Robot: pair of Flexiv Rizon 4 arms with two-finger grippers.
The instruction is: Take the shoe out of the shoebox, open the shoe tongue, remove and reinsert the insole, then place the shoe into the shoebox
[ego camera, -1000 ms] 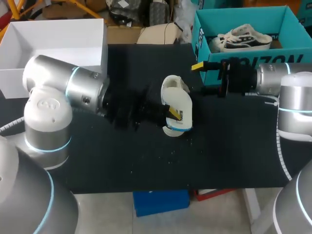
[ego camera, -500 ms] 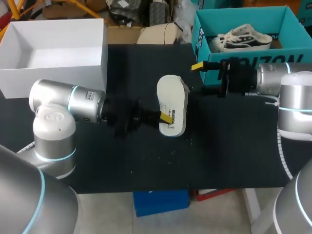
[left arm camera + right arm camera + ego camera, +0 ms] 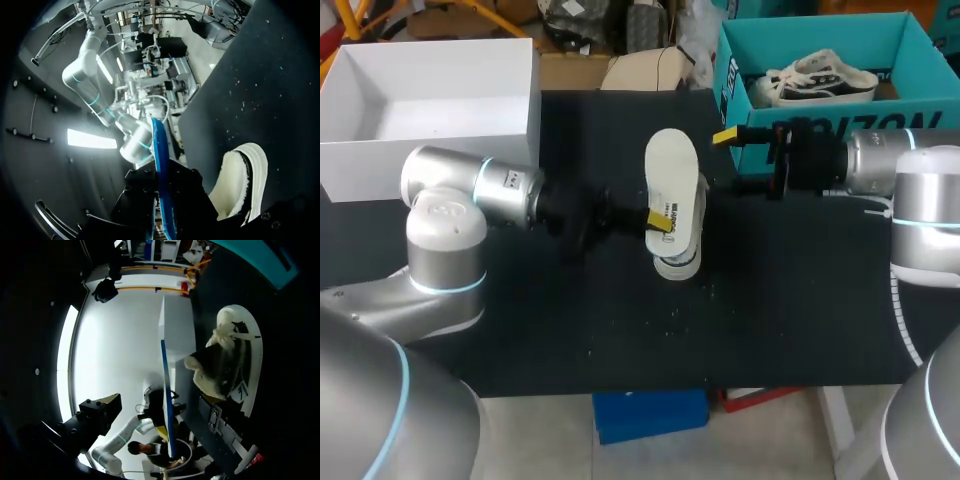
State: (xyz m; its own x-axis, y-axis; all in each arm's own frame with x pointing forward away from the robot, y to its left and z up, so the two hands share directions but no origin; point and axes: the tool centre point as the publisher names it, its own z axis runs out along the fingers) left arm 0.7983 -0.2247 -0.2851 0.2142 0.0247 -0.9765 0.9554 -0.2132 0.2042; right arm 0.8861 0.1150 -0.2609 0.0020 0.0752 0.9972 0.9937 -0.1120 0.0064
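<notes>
Head view: left end effector (image 3: 658,220) clamped on white insole (image 3: 672,180), long axis pointing away from robot, held over shoe (image 3: 678,264) on table (image 3: 800,300); right end effector (image 3: 738,160) spread wide, just beside. Left wrist view: insole edge-on, shoe alongside. Right wrist view: insole edge-on ahead, shoe to the right of it.

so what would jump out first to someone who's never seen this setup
The white insole stands out most, pinched by the left gripper right over the white shoe in the middle of the black table. Next comes the bright teal shoebox at the far right with a second shoe inside. The right gripper hangs open in front of it.
</notes>
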